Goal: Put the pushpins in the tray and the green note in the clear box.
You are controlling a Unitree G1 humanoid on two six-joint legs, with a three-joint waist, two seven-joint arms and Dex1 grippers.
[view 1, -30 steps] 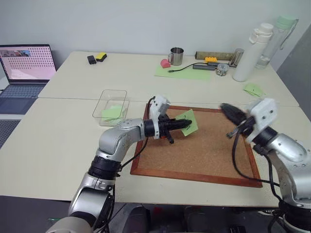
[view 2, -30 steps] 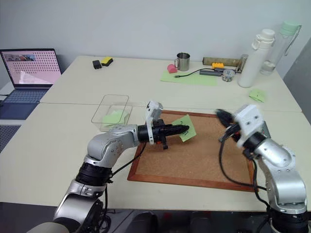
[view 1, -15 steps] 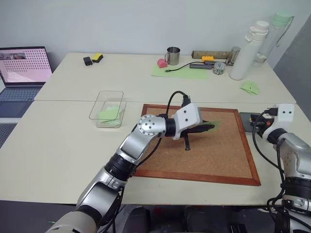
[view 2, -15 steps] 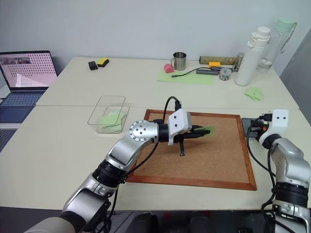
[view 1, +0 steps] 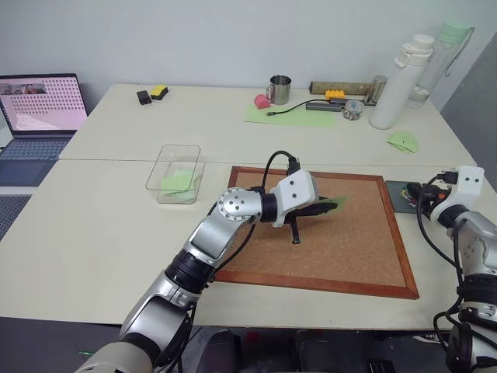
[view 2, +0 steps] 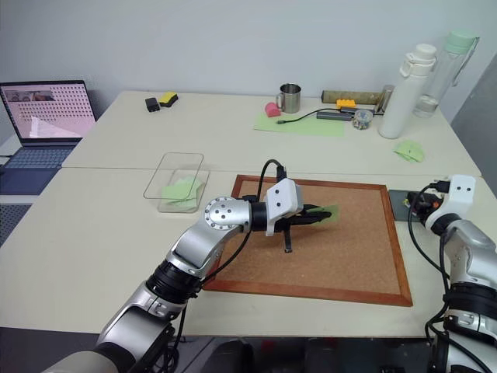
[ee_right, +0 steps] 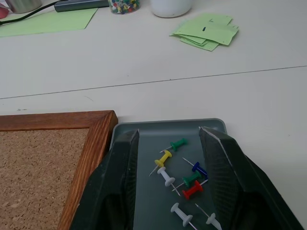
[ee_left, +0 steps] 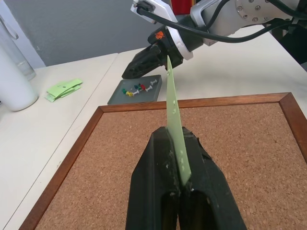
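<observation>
Right now your left gripper is clamped tight on the small light-green square sticky note, which stands on edge between the black fingers above the large wood-framed corkboard; you can see the note poking out past the fingertips toward the board's middle in the head views. Your right gripper hangs over the small flat dark-grey square tray, which sits on the pale table touching or just beside the corkboard's right frame edge. Its two black fingers stand apart, with nothing between them, and the tray shows in the gap. Lying in that tray you have the tiny plastic-headed pushpins: green, yellow, blue, red and whitish ones, loosely heaped together. The transparent rectangular plastic box sits well apart from both grippers, off the corkboard's far left corner, and a light-green paper already lies inside it. Further back on the table you can make out a metal mug, a tall white bottle, a big pale-green sheet and a small pile of loose green notes; an open laptop stands at the far left.
</observation>
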